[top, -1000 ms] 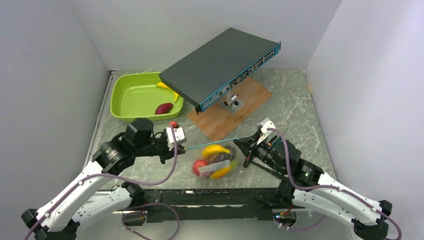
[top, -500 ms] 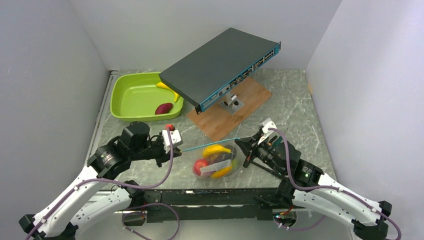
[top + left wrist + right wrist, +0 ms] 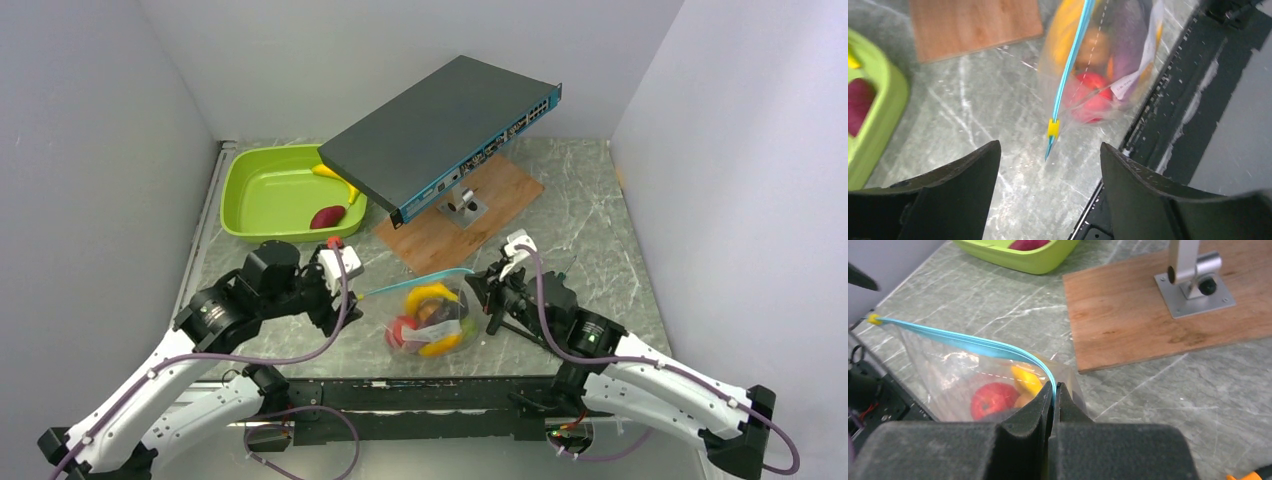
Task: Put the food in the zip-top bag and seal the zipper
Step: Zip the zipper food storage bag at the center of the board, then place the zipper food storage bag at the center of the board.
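The zip-top bag lies on the table between my arms, holding a red apple, yellow bananas and other food. Its teal zipper runs along the top edge with a yellow slider at its left end. My right gripper is shut on the zipper's right end. To the left of the slider, my left gripper stands open and apart from it, with nothing between its fingers. A dark-red piece and a banana lie in the lime-green tray.
A dark network switch sits tilted on a metal stand over a wooden board behind the bag. The black front rail runs just in front of the bag. White walls close in the left, right and back.
My left gripper has opened, let go of the zipper's left end and drawn back a little. The right gripper has shifted slightly left with the bag; the zipper now bows.
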{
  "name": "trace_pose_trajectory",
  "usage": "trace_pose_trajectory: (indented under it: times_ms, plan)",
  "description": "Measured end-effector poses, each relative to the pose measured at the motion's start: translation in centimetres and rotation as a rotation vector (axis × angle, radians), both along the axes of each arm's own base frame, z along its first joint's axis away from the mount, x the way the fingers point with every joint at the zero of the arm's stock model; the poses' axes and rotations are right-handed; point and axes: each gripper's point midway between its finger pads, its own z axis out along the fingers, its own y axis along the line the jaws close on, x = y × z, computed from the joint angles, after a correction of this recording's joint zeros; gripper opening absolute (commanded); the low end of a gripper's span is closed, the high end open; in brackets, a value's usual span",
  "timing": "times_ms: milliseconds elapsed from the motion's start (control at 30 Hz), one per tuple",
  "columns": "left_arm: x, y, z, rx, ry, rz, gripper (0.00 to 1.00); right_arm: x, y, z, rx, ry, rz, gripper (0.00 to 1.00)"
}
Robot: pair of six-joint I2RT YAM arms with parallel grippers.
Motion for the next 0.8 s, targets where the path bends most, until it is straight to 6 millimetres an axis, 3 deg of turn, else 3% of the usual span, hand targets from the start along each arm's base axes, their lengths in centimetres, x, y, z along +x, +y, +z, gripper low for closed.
trace_pose_trajectory:
  times_ms: [67, 267, 500, 667, 800]
  plan:
    - [0.5, 0.5, 1.1, -0.016, -0.022, 0.054, 0.84, 0.6, 0.0, -0.1, -0.011, 0.013, -0.036, 0.00]
    - [1.3, 3.3, 7.5, -0.203, -0.134, 0.299, 0.88, 3.4, -0.8, -0.5, -0.066, 0.056, -0.217, 0.00]
    - [-1.4, 7.0, 13.2, -0.535, -0.173, 0.467, 0.86, 7.8, -3.1, -3.0, -0.189, 0.135, -0.473, 0.04]
    - [-3.4, 8.5, 15.2, -0.711, -0.155, 0.493, 0.86, 9.6, -5.4, -5.6, -0.258, 0.192, -0.587, 0.24]
    - [-3.7, 8.7, 15.1, -0.766, -0.112, 0.516, 0.88, 9.6, -5.7, -5.8, -0.266, 0.198, -0.598, 0.56]
